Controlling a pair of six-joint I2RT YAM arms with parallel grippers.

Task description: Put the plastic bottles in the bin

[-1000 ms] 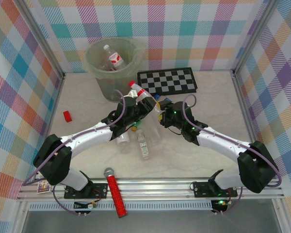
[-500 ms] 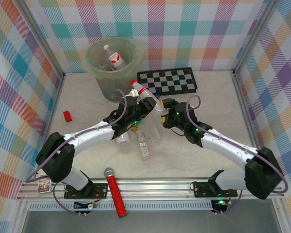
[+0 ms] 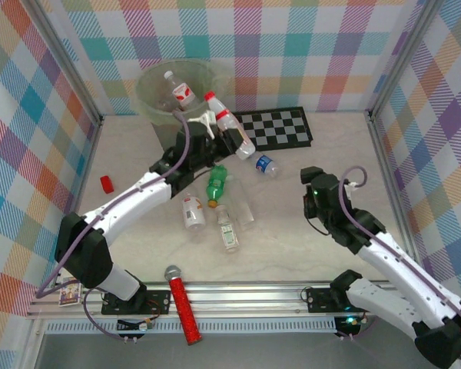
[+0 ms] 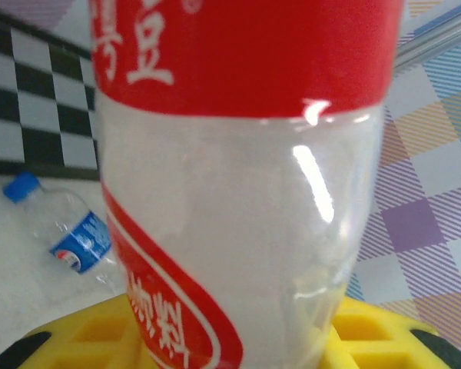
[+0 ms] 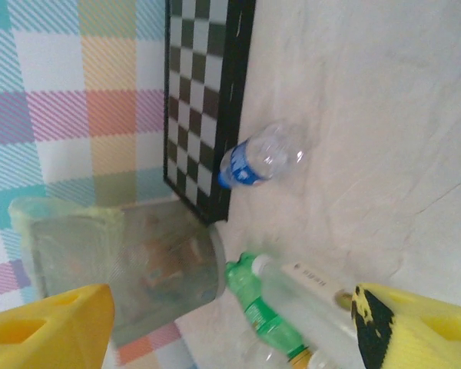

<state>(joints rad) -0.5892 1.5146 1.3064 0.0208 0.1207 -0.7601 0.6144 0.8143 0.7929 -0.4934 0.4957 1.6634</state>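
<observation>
My left gripper (image 3: 217, 127) is shut on a clear plastic bottle with a red label (image 3: 229, 124), held in the air by the near rim of the pale-green bin (image 3: 155, 108). Up close, that bottle (image 4: 238, 192) stands between the yellow fingers (image 4: 69, 338). Another red-labelled bottle (image 3: 180, 91) lies inside the bin. On the table lie a green bottle (image 3: 217, 183), a blue-labelled bottle (image 3: 266, 165) and three clear ones (image 3: 193, 211) (image 3: 228, 230) (image 3: 246, 215). My right gripper (image 3: 313, 181) is open and holds nothing, to the right of the pile. Between its fingers (image 5: 50, 327) I see the green bottle (image 5: 270, 317) and the bin (image 5: 123, 269).
A black-and-white chequered board (image 3: 276, 127) lies at the back, right of the bin. A small red block (image 3: 106, 183) sits near the left wall. A red microphone (image 3: 181, 301) rests on the front rail. Chequered walls close in three sides.
My left arm has lifted the red-labelled bottle up and back to the bin's rim. My right gripper has opened and drawn away to the right of the pile.
</observation>
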